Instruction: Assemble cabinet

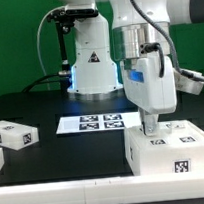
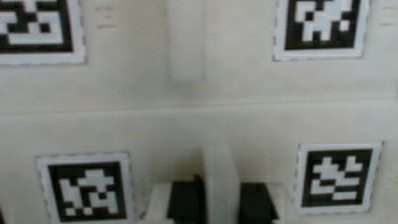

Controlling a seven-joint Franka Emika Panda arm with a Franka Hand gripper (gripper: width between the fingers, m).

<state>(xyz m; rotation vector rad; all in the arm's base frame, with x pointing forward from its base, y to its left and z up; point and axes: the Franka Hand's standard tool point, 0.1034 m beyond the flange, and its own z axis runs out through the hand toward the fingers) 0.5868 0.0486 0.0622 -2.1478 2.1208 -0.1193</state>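
Cabinet [image 1: 169, 149] on black table [image 1: 50, 100], fingers [image 2: 173, 198] clenched on its thin ridge, green curtain [image 1: 12, 38] behind

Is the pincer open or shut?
Shut, it seems, on a thin wall of the cabinet: the pincer has its dark fingers tight against both sides in the wrist view.

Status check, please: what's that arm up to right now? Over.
Gripper down on cabinet top. Fingers straddle a thin white ridge; grip unclear. Loose block apart, exterior view's left. Nothing blocking.
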